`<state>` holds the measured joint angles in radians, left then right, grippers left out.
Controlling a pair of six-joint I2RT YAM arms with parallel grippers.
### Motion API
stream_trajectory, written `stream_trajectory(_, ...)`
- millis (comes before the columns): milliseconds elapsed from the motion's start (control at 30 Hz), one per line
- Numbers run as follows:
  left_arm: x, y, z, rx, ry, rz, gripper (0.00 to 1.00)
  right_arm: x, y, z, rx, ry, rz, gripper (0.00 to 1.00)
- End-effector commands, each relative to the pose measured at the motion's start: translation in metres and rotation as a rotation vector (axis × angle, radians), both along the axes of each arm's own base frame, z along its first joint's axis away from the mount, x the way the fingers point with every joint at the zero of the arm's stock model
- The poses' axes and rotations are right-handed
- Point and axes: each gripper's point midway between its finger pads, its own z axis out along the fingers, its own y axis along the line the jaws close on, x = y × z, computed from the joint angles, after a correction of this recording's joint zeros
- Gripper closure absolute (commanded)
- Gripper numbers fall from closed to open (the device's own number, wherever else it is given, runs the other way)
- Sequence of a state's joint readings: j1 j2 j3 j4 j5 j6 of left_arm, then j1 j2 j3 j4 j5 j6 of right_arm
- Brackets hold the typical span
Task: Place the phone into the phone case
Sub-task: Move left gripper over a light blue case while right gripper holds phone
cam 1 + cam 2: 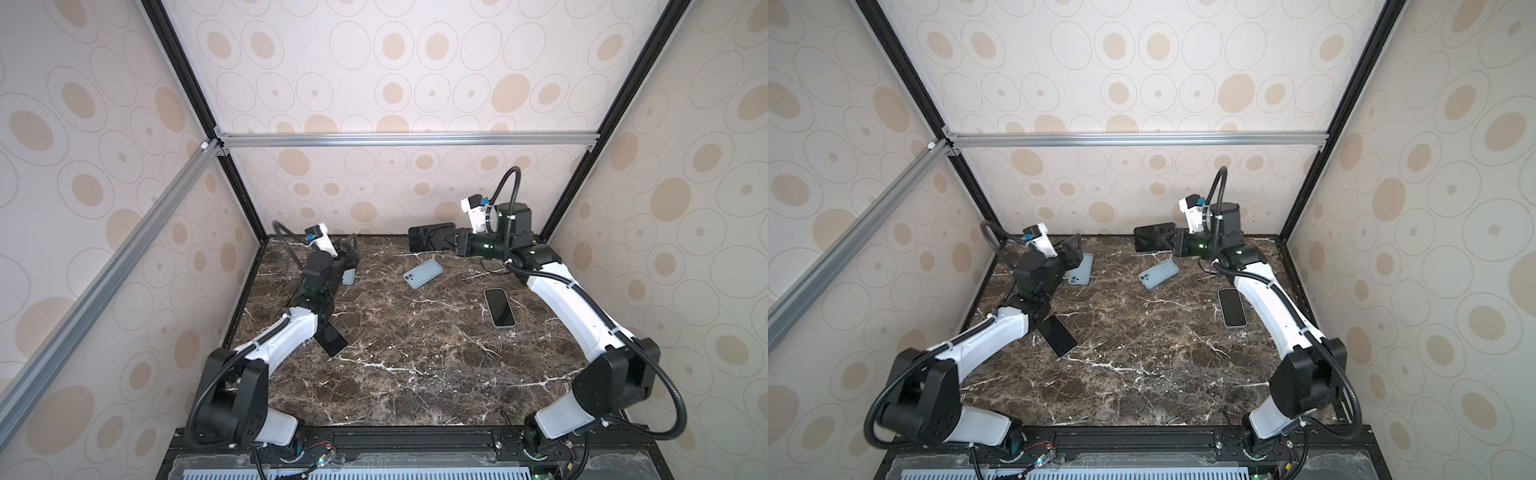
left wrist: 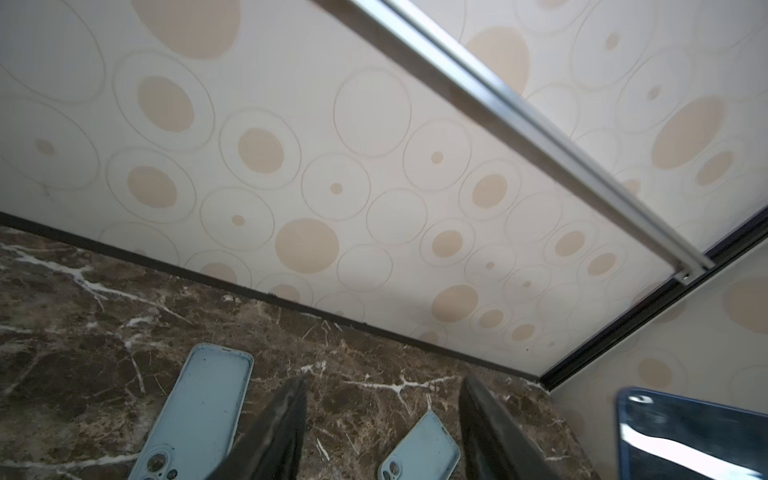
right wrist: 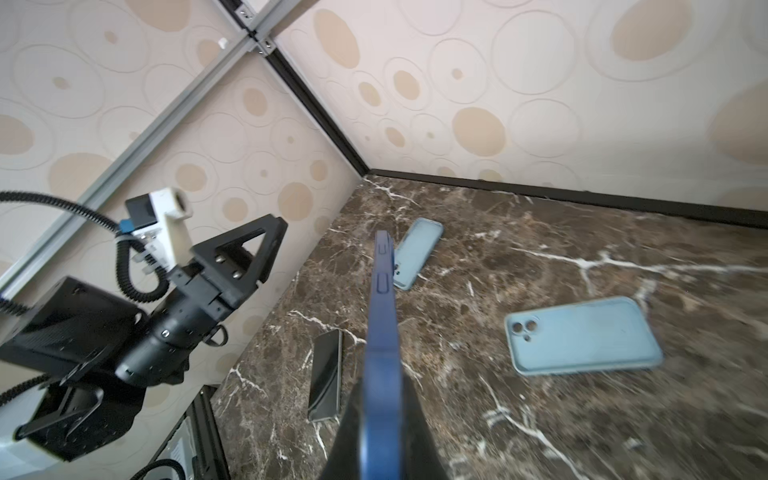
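R gripper (image 1: 449,241) is clamped tight on one short end of the dark-blue-rimmed phone (image 1: 430,237), holding it up clear of the marble table (image 1: 415,374). Prob. gripped by the end so most of the body sticks out free and can go into a case w/o fingers in the way. Phone's long axis runs straight out from the fingertips, approx. level, pointing away from the R wrist twd the L arm. It's on edge: broad dark face shows in both top views, side buttons face the R wrist cam. Can't tell if the blue rim is itself a cover.

L gripper (image 2: 384,388) is about half open, nothing between its fingers (image 2: 286,428). It is held high w/ an empty light blue case (image 2: 203,411) lying open side up well below it, prob. placed to steady or pick up that case. A 2nd light blue case (image 1: 422,273) lies below the held phone, open side up. One black phone (image 1: 332,343) lies flat back by the L forearm, another black phone (image 1: 499,307) beside the R forearm, both well apart from either grip
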<state>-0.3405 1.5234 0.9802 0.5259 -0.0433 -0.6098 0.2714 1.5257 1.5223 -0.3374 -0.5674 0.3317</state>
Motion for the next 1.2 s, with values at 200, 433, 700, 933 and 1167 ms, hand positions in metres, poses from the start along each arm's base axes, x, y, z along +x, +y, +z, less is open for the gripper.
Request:
stream_trajectory(200, 0.046, -0.113, -0.136, 0.233, 0.439, -0.202, 0.41, -0.039, -0.052, 0.003, -0.149, -0.004, -0.144, 1.0)
stream_trajectory(433, 0.053, -0.152, -0.194, 0.3, 0.566, -0.253, 0.41, -0.056, -0.063, 0.018, -0.172, -0.065, -0.168, 1.0)
stream_trajectory(700, 0.054, -0.162, -0.224, 0.364, 0.622, -0.284, 0.44, -0.065, -0.068, 0.016, -0.183, -0.075, -0.18, 1.0)
stream_trajectory(933, 0.057, -0.16, -0.237, 0.447, 0.645, -0.293, 0.56, -0.069, -0.068, 0.018, -0.168, -0.083, -0.182, 1.0)
stream_trajectory(1167, 0.057, -0.164, -0.245, 0.477, 0.658, -0.319, 0.62, -0.073, -0.072, 0.022, -0.179, -0.094, -0.193, 1.0)
